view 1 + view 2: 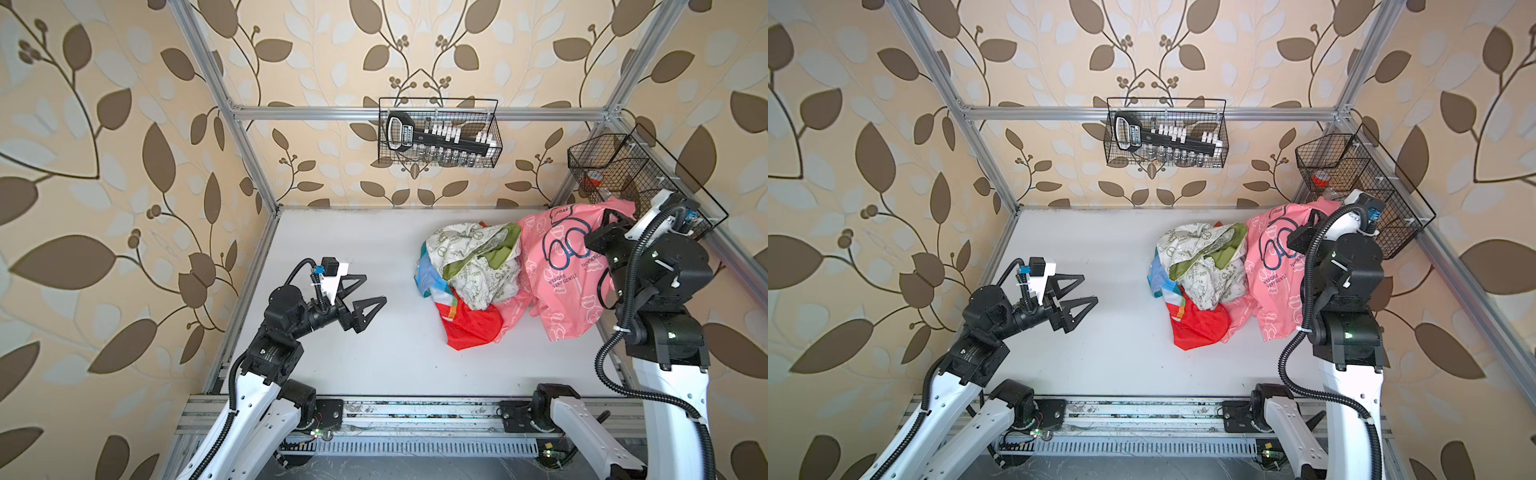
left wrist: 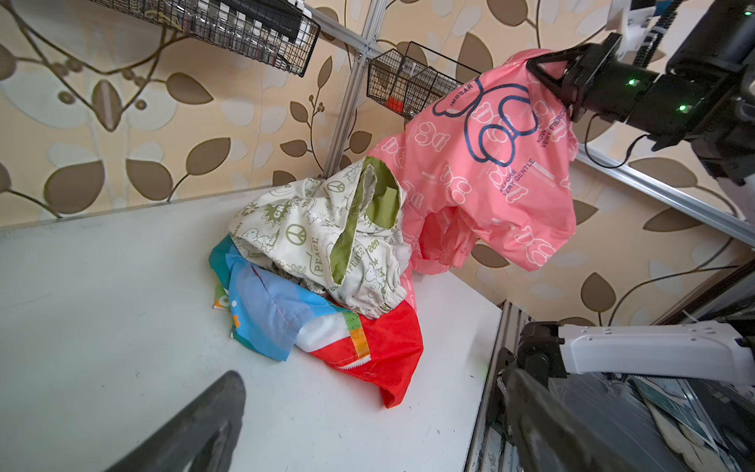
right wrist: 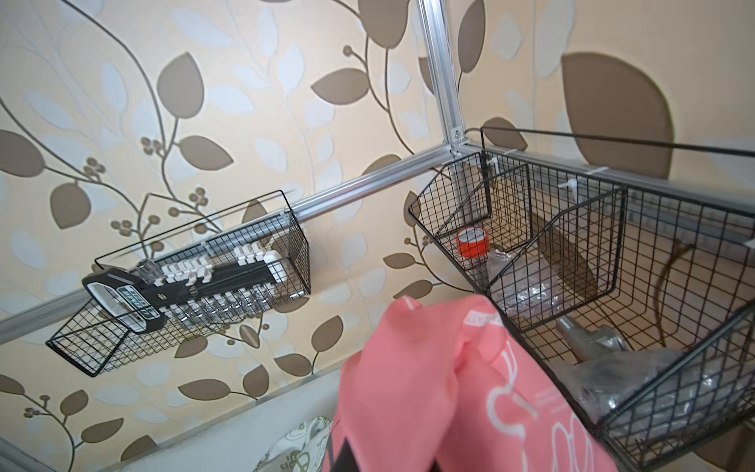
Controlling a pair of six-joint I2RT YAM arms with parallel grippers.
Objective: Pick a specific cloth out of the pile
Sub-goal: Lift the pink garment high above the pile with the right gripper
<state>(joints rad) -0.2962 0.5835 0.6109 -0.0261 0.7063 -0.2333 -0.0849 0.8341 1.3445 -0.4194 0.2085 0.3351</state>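
The right gripper [image 2: 543,73], a black two-fingered claw, is clamped on the top edge of the salmon-pink garment printed with white bear outlines and a large navy bear [image 2: 490,171]; the garment hangs raised, its lower hem touching the pile of cream, red and striped clothes [image 2: 327,265] on the white table [image 1: 353,365]; the left gripper [image 1: 365,295] waits open, well apart; lifting higher and away should free the hem cleanly.

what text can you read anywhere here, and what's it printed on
"BEFORE VERY GENTLE": pink cloth
"NOW VERY FIERCE": pink cloth
"IMBBAR": pink cloth, beside the navy bear outline
"PEACE": cream cloth with green print, twice
"een": cream cloth, the rest hidden in a fold
Label on the black tool in the wire basket: blurred, unreadable
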